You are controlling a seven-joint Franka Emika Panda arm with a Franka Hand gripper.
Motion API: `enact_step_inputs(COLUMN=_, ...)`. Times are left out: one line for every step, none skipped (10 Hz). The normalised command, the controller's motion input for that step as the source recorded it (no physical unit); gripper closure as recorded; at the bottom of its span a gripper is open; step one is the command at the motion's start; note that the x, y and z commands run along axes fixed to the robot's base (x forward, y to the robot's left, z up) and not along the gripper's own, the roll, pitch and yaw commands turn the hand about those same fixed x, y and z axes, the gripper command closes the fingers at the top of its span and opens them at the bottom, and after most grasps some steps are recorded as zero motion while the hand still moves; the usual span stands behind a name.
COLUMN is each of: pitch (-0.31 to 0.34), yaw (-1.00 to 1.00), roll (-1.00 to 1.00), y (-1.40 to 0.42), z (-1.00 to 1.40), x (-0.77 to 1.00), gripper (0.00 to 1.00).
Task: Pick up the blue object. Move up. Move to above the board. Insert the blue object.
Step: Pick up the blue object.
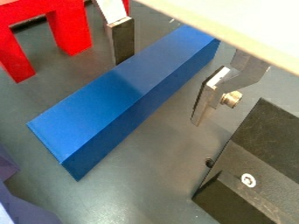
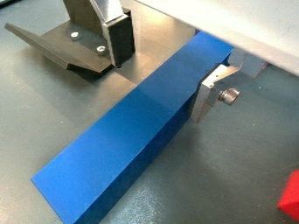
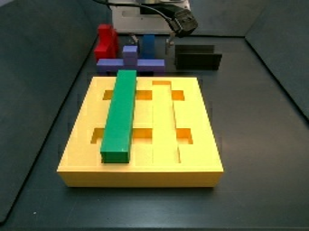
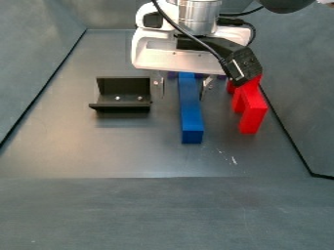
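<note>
The blue object (image 1: 117,109) is a long dark blue bar lying flat on the grey floor, also seen in a wrist view (image 2: 122,149) and a side view (image 4: 192,112). My gripper (image 1: 167,68) is open and lowered over the bar's middle, with one finger on each side. The fingers (image 1: 121,39) do not clamp the bar, and a gap shows beside one of them. The gripper also shows in a side view (image 4: 192,83). The yellow board (image 3: 200,153) lies in the foreground of a side view, well away from the gripper, with a green bar (image 3: 121,113) in one groove.
A red arch-shaped block (image 4: 248,105) stands close beside the bar. The black fixture (image 4: 120,95) stands on its other side. A purple block (image 3: 130,61) lies between the board and the gripper. Dark walls enclose the floor.
</note>
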Motion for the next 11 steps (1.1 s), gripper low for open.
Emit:
enact_step_inputs(pitch=0.044, yaw=-0.09, roll=0.0, y=0.0, z=-0.04, x=0.03, gripper=0.0)
enact_step_inputs(pitch=0.056, yaw=-0.04, roll=0.0, y=0.0, z=-0.05, x=0.0, gripper=0.0)
enact_step_inputs(pitch=0.054, yaw=-0.03, roll=-0.04, y=0.0, z=-0.05, x=0.0, gripper=0.0)
enact_step_inputs(pitch=0.05, yaw=-0.01, roll=-0.05, y=0.0, z=-0.05, x=0.0, gripper=0.0)
enact_step_inputs(pitch=0.046, yaw=0.0, roll=-0.04, y=0.0, z=-0.06, x=0.0, gripper=0.0)
enact_step_inputs(pitch=0.053, yaw=0.0, roll=-0.06, y=0.0, z=-0.06, x=0.01, gripper=0.0)
enact_step_inputs(pitch=0.056, yaw=0.0, roll=-0.08, y=0.0, z=-0.05, x=0.0, gripper=0.0)
enact_step_inputs(pitch=0.051, yaw=0.0, roll=-0.09, y=0.0, z=-0.06, x=0.0, gripper=0.0)
enact_step_inputs(pitch=0.037, yaw=0.0, roll=-0.04, y=0.0, z=0.0, x=0.08, gripper=0.0)
enact_step_inputs(pitch=0.0, yaw=0.0, roll=0.0, y=0.0, z=0.0, x=0.0, gripper=0.0)
enact_step_inputs(pitch=0.0, yaw=0.0, roll=0.0, y=0.0, z=0.0, x=0.0, gripper=1.0)
